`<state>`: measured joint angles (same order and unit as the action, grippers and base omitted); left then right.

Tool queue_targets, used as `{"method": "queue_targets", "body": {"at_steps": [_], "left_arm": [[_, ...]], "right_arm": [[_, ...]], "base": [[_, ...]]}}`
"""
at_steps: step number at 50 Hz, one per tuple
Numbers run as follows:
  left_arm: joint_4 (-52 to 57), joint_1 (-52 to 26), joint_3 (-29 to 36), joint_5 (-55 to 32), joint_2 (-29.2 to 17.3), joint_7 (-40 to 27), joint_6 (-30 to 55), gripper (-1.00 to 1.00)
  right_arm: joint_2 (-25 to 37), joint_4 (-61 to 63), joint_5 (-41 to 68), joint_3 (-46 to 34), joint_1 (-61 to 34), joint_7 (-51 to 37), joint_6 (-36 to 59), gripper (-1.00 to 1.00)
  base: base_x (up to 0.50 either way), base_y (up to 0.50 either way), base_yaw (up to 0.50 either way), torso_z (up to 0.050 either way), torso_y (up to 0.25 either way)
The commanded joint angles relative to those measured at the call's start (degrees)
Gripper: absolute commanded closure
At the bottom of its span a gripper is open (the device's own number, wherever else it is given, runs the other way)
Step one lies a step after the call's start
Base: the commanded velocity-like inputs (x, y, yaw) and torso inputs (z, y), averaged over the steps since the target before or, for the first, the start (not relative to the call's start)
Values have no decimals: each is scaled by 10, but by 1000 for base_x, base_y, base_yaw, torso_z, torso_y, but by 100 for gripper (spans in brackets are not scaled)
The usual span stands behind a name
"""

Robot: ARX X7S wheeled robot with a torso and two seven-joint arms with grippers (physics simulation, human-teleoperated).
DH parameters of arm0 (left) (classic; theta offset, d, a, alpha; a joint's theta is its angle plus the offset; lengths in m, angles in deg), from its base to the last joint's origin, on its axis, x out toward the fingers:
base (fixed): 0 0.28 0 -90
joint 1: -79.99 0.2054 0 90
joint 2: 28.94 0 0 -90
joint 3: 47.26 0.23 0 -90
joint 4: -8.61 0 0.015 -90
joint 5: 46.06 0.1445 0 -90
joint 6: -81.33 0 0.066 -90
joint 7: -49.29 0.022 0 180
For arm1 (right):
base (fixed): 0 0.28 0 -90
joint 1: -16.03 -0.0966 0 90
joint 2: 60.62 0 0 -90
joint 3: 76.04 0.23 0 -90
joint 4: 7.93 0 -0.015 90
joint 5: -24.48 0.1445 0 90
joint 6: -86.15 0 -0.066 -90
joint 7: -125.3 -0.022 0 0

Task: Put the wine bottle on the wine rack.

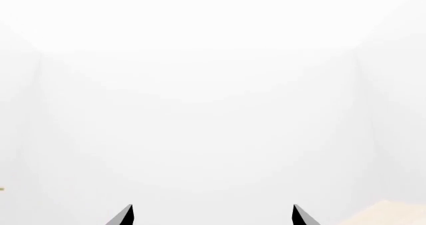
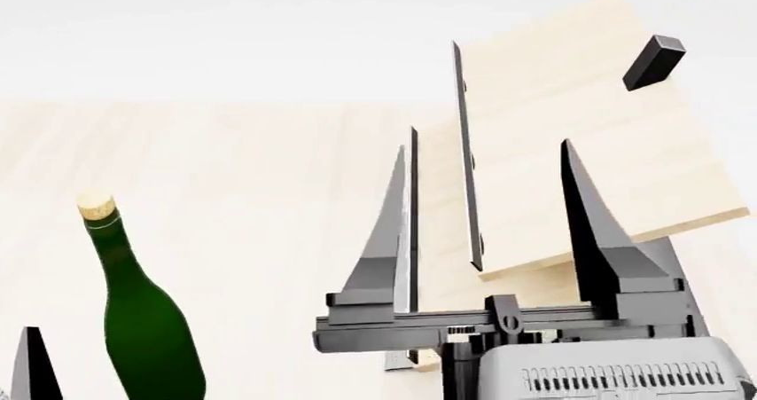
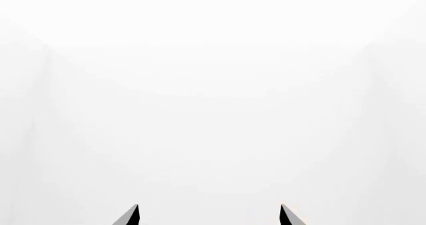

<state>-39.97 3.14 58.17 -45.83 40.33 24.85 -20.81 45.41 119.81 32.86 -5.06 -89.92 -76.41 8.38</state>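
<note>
Our right gripper, fingers spread and empty, hides part of the wine rack. Left of it, the green, corked wine bottle is cut off below. Our left gripper is spread too.

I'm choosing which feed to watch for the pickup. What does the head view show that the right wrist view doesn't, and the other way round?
Only the head view shows the wine bottle, standing upright on the pale wooden table, and the wine rack with its tilted boards behind the right claw. A dark fingertip of the left claw shows at its lower left edge.

Only the right wrist view shows nothing extra: just a blank white background.

Both show the right claw's two fingers spread apart, with nothing between them.
</note>
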Motion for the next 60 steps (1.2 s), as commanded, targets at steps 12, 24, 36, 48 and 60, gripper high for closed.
{"method": "queue_targets", "body": {"at_steps": [12,24,36,48,60], "left_arm": [[7,0,-1,-1,-5,-6,2,-100],[2,0,2,-1,-6,-8,-3,-100],[2,-1,3,-5,-8,-10,-4,-100],[5,1,3,-6,-11,-12,-6,-100],[4,-1,8,-6,-12,-12,-5,-100]], "right_arm": [[-10,-33,-1,-29,-164,18,138,-100],[-16,-86,136,13,-219,107,187,-100],[17,-98,241,33,-332,165,325,-100],[10,-179,367,58,-408,243,415,-100],[-23,-281,537,86,-484,248,594,-100]], "base": [[0,0,0,0,0],[0,0,0,0,0],[0,0,0,0,0],[0,0,0,0,0],[0,0,0,0,0]]}}
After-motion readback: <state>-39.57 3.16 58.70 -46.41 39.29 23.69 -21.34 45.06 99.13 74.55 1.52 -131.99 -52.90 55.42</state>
